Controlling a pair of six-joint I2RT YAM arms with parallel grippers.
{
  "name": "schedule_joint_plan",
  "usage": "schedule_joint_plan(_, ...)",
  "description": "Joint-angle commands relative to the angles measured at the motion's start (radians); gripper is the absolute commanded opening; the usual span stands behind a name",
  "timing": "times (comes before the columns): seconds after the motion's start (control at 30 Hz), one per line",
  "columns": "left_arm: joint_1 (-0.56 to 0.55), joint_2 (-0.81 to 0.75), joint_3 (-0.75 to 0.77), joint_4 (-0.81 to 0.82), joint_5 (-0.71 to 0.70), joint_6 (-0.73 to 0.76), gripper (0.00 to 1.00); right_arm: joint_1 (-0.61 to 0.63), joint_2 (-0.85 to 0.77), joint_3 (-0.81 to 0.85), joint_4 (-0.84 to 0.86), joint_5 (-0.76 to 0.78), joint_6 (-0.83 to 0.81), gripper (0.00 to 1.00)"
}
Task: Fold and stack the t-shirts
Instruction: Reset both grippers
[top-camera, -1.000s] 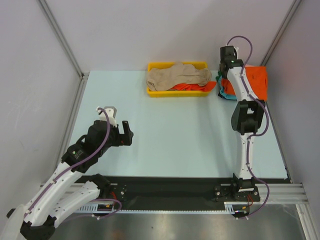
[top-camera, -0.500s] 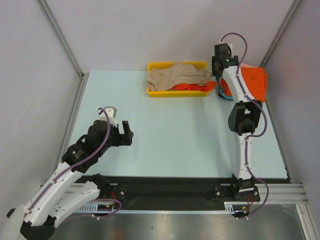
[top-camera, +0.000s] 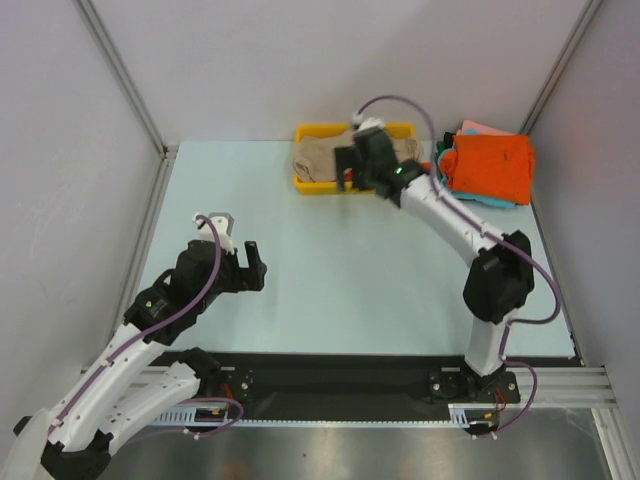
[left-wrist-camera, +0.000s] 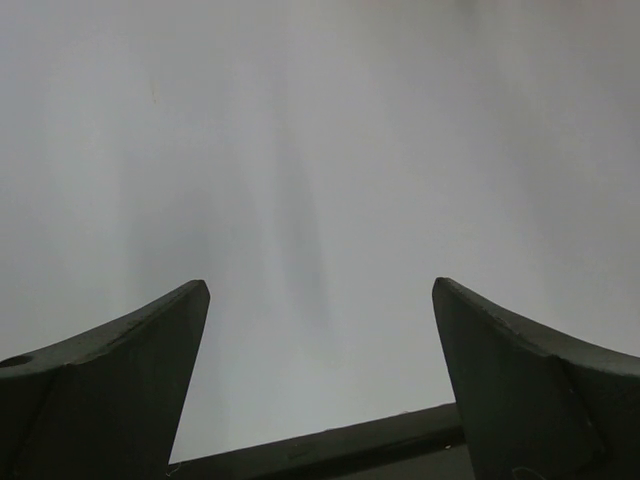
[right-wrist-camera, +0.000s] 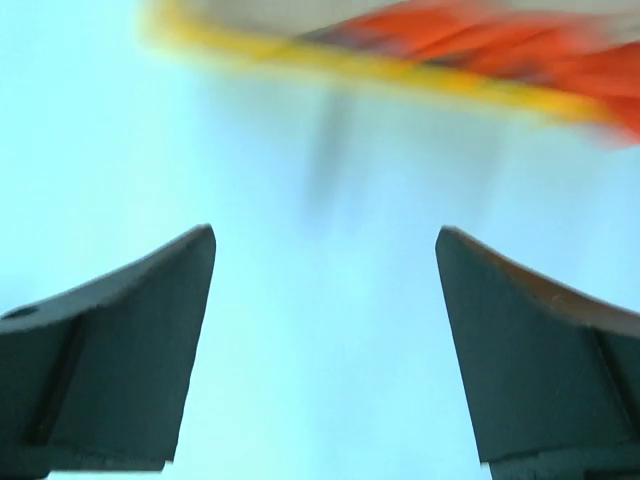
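The right arm is reaching across the far side of the tabletop (top-camera: 330, 260), and the right fingers (top-camera: 347, 168) are hanging over the near edge of the yellow tray (top-camera: 320, 129). They are standing wide apart with nothing between them; the right wrist view is showing only pale blue surface in the gap, with the tray's rim running across the top of that view. A beige t-shirt (top-camera: 315, 158) is lying crumpled in the tray, partly hidden by the wrist. Beyond the rim, the wrist view is also picking up some orange cloth (right-wrist-camera: 480, 40), possibly another shirt, though it is too blurred to be sure.

At the far right corner, well apart from the fingers, an orange t-shirt (top-camera: 490, 165) is lying folded on top of a stack, with pink cloth (top-camera: 477, 127) and teal cloth (top-camera: 440, 155) peeking out from under its edges.

The left fingers (top-camera: 252, 262) are hovering over the left part of the tabletop, well apart from the tray and the stack. They are also spread wide and holding nothing.
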Motion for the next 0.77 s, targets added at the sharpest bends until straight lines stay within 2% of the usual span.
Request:
schedule_joint_plan(0.0,0.005,-0.012,0.002,0.020,-0.026,0.017,1.00,0.213,-0.127,-0.224,0.223,-0.116,0.144,0.96)
schedule_joint_plan(0.1,0.005,-0.033,0.014,0.004,-0.053,0.014,1.00,0.354,-0.195,-0.402,0.347,-0.122,0.174,0.98)
schedule_joint_plan(0.17,0.005,-0.057,0.029,-0.005,-0.067,0.010,1.00,0.416,-0.221,-0.458,0.386,-0.067,0.189,0.99)
schedule_joint_plan(0.33,0.005,-0.067,0.049,-0.023,-0.124,0.023,1.00,0.539,-0.229,-0.555,0.369,0.021,0.247,1.00)
schedule_joint_plan(0.53,0.005,-0.094,0.006,0.006,-0.109,0.006,1.00,0.580,-0.212,-0.587,0.397,0.030,0.284,0.99)
schedule_joint_plan(0.73,0.005,-0.099,0.006,-0.002,-0.109,0.005,1.00,0.594,-0.170,-0.539,0.403,0.047,0.271,1.00)
